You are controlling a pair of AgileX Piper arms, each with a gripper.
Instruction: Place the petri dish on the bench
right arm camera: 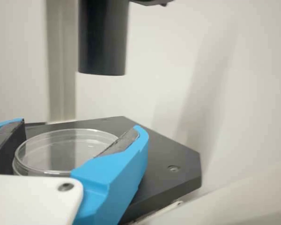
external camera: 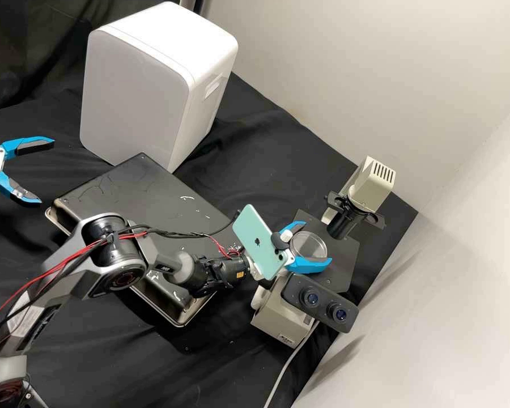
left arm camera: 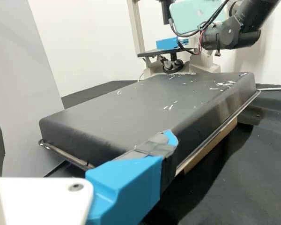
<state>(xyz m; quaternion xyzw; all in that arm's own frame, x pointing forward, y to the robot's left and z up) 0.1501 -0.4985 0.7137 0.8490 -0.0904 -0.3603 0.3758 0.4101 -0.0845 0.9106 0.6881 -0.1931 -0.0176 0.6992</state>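
Note:
A clear round petri dish [external camera: 310, 245] [right arm camera: 61, 147] lies on the black stage [external camera: 345, 252] [right arm camera: 164, 159] of the microscope, under its dark lens tube [right arm camera: 102, 35]. My right gripper [external camera: 301, 247] [right arm camera: 77, 136] is at the stage with one blue finger on each side of the dish, shut on its rim. Far to the left my left gripper [external camera: 24, 170] [left arm camera: 82, 133] hangs open over the black cloth, holding nothing, near the corner of a black upturned tray [left arm camera: 145, 108].
The black upturned tray [external camera: 147, 198] lies mid-bench on something brown. A white box [external camera: 153, 79] stands behind it. The microscope [external camera: 317, 300], with its eyepieces and lamp head [external camera: 371, 181], sits against the right wall. A mint phone [external camera: 260, 241] rides on the right wrist.

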